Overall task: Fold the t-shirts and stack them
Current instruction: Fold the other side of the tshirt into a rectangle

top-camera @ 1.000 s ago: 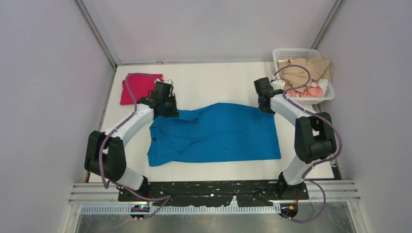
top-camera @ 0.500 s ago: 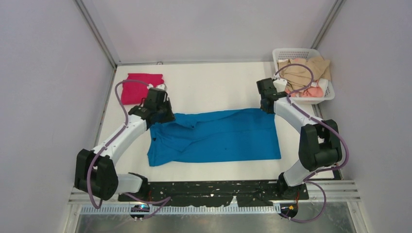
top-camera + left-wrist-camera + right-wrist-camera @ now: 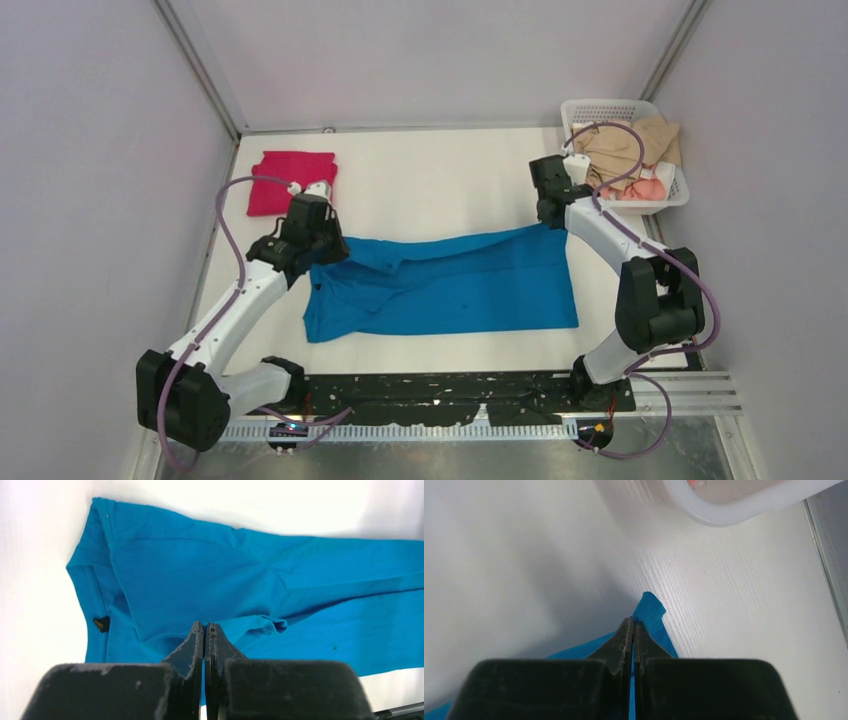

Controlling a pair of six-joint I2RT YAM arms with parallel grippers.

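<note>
The blue t-shirt [image 3: 450, 285] lies spread across the middle of the table, its far edge lifted. My left gripper [image 3: 322, 248] is shut on its far left edge; the left wrist view shows the jaws [image 3: 205, 626] pressed together on blue cloth [image 3: 200, 580]. My right gripper [image 3: 551, 217] is shut on the far right corner; the right wrist view shows its jaws [image 3: 632, 621] closed with a blue tip [image 3: 650, 607] poking out. The magenta-red t-shirt [image 3: 290, 181] lies folded at the far left.
A white basket [image 3: 676, 196] at the far right holds beige and pink clothes; its rim shows in the right wrist view [image 3: 734, 505]. Walls close in left, right and behind. Purple cables run along both arms.
Both grippers have lifted the blue shirt's far edge, the left one also moving toward the near side. The shirt's far part is not folded over the near part.
</note>
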